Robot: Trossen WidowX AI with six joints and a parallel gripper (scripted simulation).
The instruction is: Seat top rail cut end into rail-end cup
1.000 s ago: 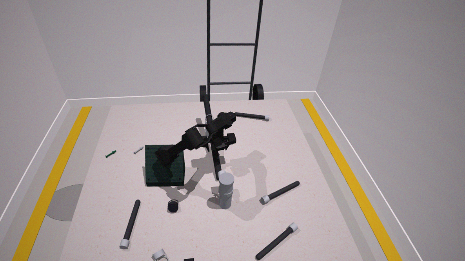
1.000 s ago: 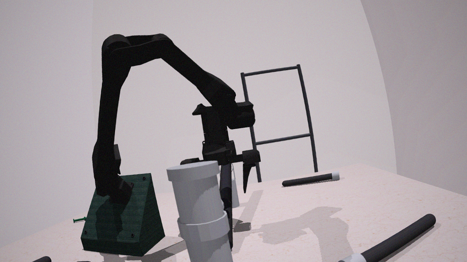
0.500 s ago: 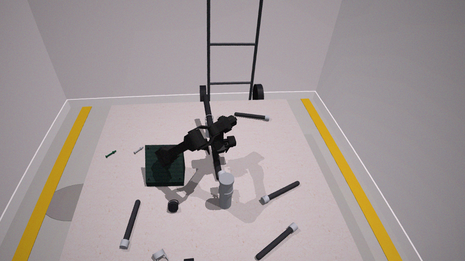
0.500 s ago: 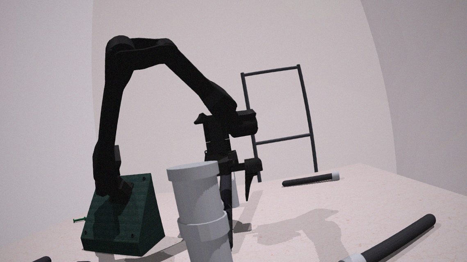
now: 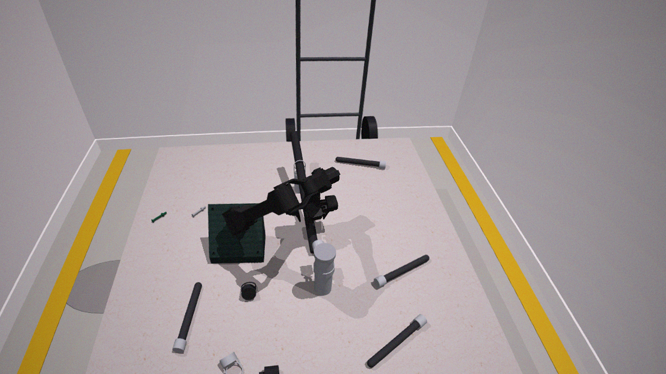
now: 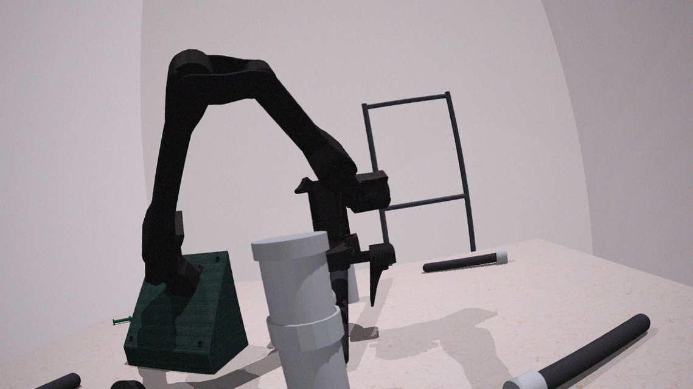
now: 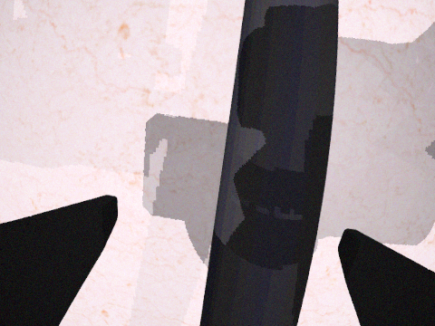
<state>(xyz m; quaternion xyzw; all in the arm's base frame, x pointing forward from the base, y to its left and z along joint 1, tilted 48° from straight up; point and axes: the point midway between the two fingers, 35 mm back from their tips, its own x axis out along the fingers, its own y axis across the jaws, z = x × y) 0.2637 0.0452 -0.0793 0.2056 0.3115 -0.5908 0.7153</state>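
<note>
The dark rail (image 5: 296,150) (image 6: 340,291) (image 7: 281,91) passes through the thin loop cap. Its near end lies just left of the pale rail-end cup (image 5: 317,244) in the top view, outside it as far as I can see. The grey big post (image 5: 322,284) (image 6: 297,277) stands upright with its post cap (image 5: 324,251) (image 6: 290,248) on. The brace band (image 5: 329,273) (image 6: 305,331) circles it some way below the cap. My gripper (image 5: 310,216) (image 7: 231,226) is open, pointing down, its fingers on either side of the rail. In the exterior view the post hides one finger, the rail's end and the cup.
The dark green arm base (image 5: 237,248) (image 6: 187,313) stands left of the rail. Short capped rails lie at the right (image 5: 404,270) (image 6: 597,353), back right (image 5: 359,161) (image 6: 461,262), front right (image 5: 395,344) and front left (image 5: 189,310). A black round part (image 5: 248,291) lies left of the post.
</note>
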